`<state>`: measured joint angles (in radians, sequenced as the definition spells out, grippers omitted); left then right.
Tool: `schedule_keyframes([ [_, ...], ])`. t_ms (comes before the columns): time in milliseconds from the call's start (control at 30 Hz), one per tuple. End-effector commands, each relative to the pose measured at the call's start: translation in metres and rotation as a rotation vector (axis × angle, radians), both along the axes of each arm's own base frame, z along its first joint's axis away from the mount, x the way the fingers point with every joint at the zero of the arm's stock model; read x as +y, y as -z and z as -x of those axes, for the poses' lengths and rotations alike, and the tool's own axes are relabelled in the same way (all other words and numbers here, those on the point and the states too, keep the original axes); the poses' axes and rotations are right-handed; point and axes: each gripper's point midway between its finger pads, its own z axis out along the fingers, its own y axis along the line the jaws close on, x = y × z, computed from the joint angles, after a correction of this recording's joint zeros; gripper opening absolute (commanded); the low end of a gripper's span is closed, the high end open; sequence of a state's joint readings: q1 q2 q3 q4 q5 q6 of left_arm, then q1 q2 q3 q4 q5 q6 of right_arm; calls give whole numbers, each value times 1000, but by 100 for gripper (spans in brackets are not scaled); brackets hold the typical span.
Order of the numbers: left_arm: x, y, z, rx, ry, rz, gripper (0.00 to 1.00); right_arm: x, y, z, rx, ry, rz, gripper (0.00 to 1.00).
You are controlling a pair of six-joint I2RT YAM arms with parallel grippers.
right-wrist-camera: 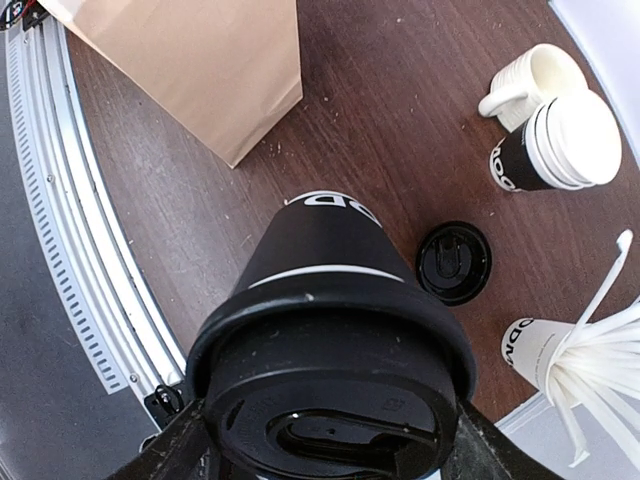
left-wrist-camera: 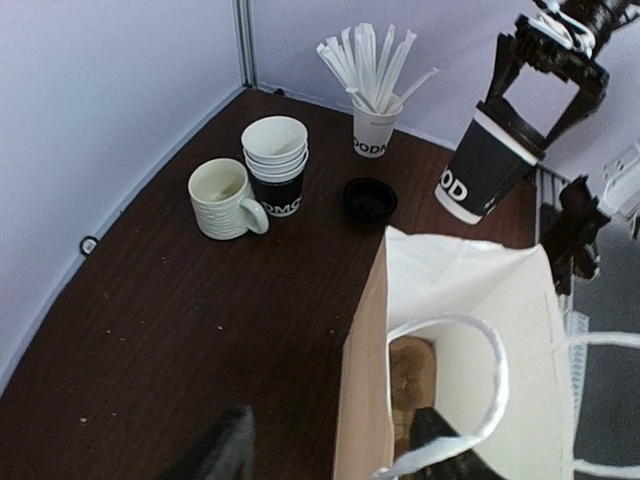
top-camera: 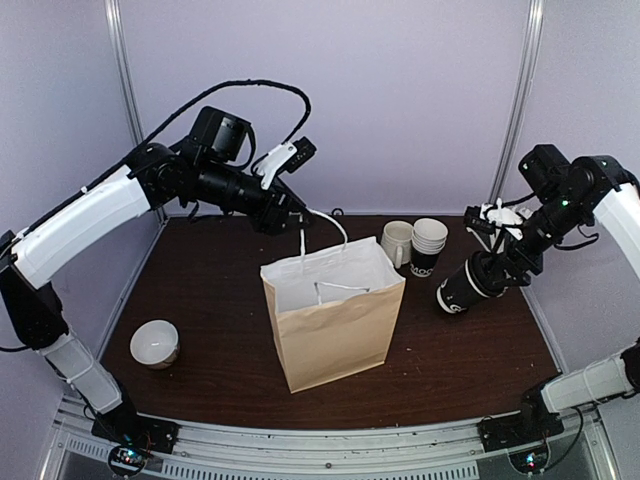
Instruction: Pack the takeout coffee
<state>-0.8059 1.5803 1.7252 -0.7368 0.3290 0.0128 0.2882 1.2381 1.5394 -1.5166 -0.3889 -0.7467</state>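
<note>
Top external view: the takeout coffee point(top-camera: 464, 288) hangs tilted in the air over the right part of the bench point(top-camera: 200, 290). Its base points toward the brown paper bag point(top-camera: 335, 345), and its black lid is up at the right tool point(top-camera: 492, 268), which is clamped on the cup around the lid rim. The cup is beside the bag's open mouth and clear of it.

From the left wrist, the white letters "OD" can be read on the cup's black side; the rest of the word curves out of sight.

The bag stands upright mid-bench toward the near edge, showing its white lining. The left tool point(top-camera: 288, 214) hangs above the bag's far left rim with its fingers point(left-wrist-camera: 228, 452) apart, by a white cord handle point(left-wrist-camera: 495, 385).

Toward the far edge stand a ribbed white mug point(left-wrist-camera: 225, 197) and, touching it, a stack of paper cups point(left-wrist-camera: 276, 165) lettered roughly "OMC". A loose black lid point(left-wrist-camera: 369, 198) lies near them, and behind it a cup of white sticks point(left-wrist-camera: 375, 128) reads about "ODPA". A small white bowl point(top-camera: 155, 343) sits near the left near corner.
</note>
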Motion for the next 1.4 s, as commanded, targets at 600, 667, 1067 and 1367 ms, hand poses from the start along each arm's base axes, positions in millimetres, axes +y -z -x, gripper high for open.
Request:
schedule_keyframes([
  [600, -15, -56, -11, -98, 14, 107, 0, 77, -116, -31, -266, -153, -303, 61],
  [667, -16, -55, -12, -91, 12, 110, 0, 82, -116, -27, -263, -179, -301, 61],
  [1067, -32, -71, 6, -20, 70, 208, 0, 120, -135, -4, -327, -346, -292, 61],
  [1367, -53, -63, 27, 11, 129, 200, 0, 163, -95, 5, -324, -510, -163, 60],
])
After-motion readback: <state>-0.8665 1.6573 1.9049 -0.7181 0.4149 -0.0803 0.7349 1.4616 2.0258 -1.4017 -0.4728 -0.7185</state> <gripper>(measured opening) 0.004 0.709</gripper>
